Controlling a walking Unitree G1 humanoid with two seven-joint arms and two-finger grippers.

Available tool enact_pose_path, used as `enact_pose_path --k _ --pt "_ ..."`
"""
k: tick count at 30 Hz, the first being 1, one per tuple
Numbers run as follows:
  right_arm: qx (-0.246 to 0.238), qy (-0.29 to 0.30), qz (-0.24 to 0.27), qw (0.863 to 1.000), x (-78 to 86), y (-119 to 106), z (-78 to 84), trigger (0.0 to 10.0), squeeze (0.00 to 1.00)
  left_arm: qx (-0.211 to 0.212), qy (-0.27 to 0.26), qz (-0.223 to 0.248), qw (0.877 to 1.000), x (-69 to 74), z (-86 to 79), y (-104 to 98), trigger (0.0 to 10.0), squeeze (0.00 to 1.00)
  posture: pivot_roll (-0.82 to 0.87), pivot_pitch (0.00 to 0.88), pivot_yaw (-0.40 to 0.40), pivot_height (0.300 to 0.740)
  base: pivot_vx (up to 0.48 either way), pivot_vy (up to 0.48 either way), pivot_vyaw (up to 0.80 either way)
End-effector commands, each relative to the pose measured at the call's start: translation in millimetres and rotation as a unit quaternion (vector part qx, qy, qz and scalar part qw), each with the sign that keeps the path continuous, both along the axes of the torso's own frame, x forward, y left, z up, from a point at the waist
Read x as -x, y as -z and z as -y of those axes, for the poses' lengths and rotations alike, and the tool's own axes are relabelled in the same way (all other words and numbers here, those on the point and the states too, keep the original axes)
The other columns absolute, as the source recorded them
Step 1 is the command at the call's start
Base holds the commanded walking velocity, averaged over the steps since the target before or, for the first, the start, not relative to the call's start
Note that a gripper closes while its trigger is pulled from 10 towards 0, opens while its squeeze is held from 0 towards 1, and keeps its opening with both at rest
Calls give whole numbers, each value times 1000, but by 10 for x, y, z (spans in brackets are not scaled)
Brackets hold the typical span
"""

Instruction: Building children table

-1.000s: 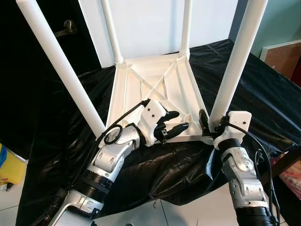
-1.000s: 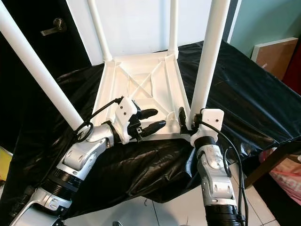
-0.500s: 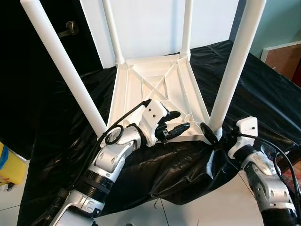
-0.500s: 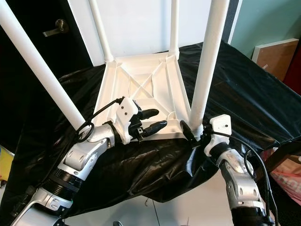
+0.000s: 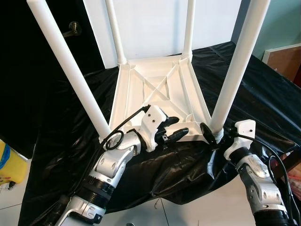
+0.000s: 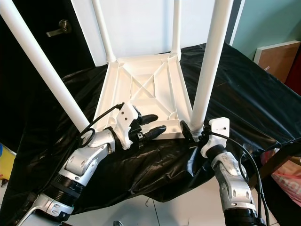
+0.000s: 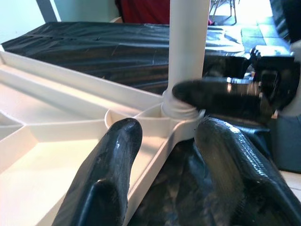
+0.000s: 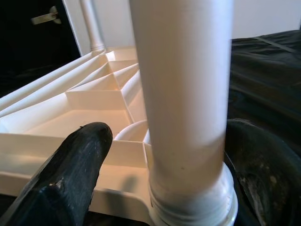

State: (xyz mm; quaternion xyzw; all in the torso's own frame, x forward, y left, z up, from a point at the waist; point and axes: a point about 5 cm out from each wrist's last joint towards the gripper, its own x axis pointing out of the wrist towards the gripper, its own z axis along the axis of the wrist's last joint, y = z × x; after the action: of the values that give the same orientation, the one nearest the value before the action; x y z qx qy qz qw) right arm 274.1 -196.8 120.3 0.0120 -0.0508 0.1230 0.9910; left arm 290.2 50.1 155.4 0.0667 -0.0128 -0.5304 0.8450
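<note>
Right gripper [image 5: 212,133] dropped lower onto near-right leg [image 5: 233,75] base, fingers loosely straddling; left gripper [image 5: 173,128] hovers over tabletop [image 5: 157,89] rim (spread, unclamped). Leg seating underway.

The right gripper [image 5: 210,133] has turned slightly beside the near-right table leg [image 5: 233,75] — its fingers now reach that leg's base from the side.

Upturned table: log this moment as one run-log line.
table upside down on black sheet | four legs socketed | right gripper open around near-right leg base | left gripper open astride near rim
</note>
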Motion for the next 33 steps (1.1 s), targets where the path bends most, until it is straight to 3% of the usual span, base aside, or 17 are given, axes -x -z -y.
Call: enact_pose_path --k 1,5,10,17,20,21,25,28,33 --pt "-8 16 2 1000 6 -16 30 10000 0 2 -77 12 997 -58 -101 -13 10000 0 -115 62 84 740 0 0 0" --pt "9 44 7 999 -29 -70 88 10000 0 10 -93 10 996 -82 -155 -43 10000 0 -115 84 77 740 0 0 0" --pt "22 38 22 999 -71 -146 126 10000 0 6 -104 13 994 -95 -187 -52 10000 0 -114 94 75 740 0 0 0" --pt "48 -73 18 996 -177 -232 64 10000 0 8 -93 72 993 -68 -196 -173 10000 0 -111 104 77 740 0 0 0" --pt "47 -88 12 995 -199 -234 62 10000 0 5 -89 69 994 -59 -191 -174 10000 0 -110 105 78 740 0 0 0" --pt "61 -128 -5 990 -258 -244 59 10000 0 -1 -67 58 996 -27 -167 -171 10000 0 -112 108 75 740 0 0 0" --pt "86 -159 -8 983 -293 -274 53 10000 0 -8 -56 52 997 -10 -151 -165 10000 0 -112 108 75 740 0 0 0" --pt "124 -213 -25 969 -316 -294 74 10000 0 -14 -29 40 999 31 -95 -141 10000 0 -117 103 70 740 0 0 0" --pt "143 -238 -41 960 -331 -298 127 10000 0 -5 1 37 999 81 -36 -140 10000 0 -116 97 74 740 0 0 0"
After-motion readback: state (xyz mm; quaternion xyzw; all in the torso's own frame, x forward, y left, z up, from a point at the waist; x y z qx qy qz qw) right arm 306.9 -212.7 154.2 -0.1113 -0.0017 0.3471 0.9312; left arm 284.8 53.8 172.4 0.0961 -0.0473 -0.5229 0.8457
